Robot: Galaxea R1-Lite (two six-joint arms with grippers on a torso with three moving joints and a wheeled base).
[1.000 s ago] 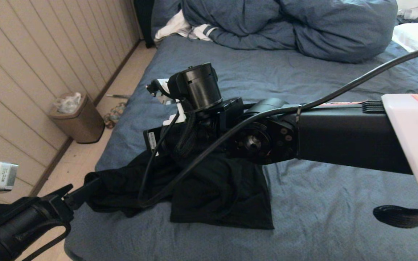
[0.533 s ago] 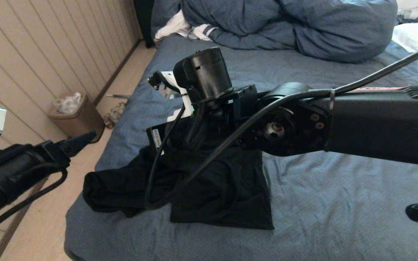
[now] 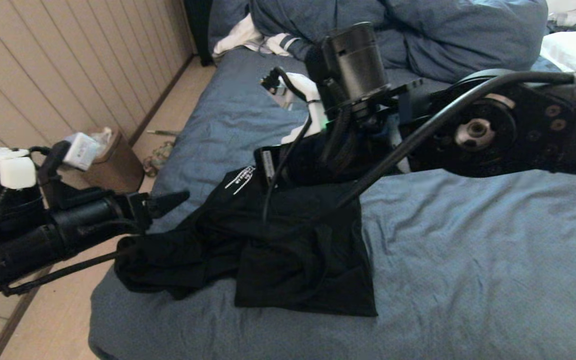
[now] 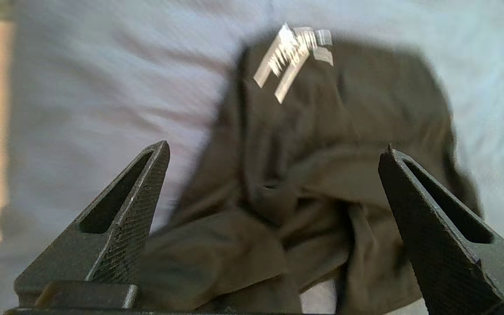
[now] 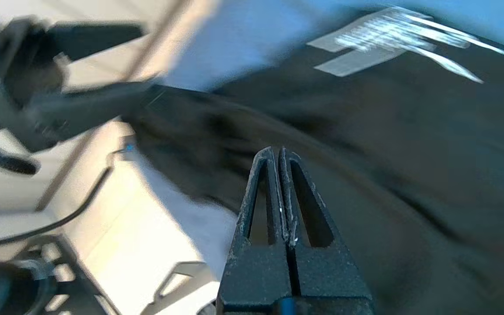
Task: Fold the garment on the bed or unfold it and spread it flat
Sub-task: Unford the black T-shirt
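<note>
Black cloth of the garment (image 3: pixel 288 250) is lying crumpled on the near left part of the bed (image 3: pixel 468 260), close to its left edge, with a bit of white lettering showing at its far side. We are seeing the left gripper (image 4: pixel 274 153) hanging beside that bed edge, pointing toward the garment, its jaws spread wide and grasping nothing. The right gripper (image 5: pixel 277 153) is hanging over the garment with its jaws clenched together on nothing; in the head view its own arm is hiding it. At the far end of the bed a bunched blue-grey duvet (image 3: pixel 418 35) is lying.
</note>
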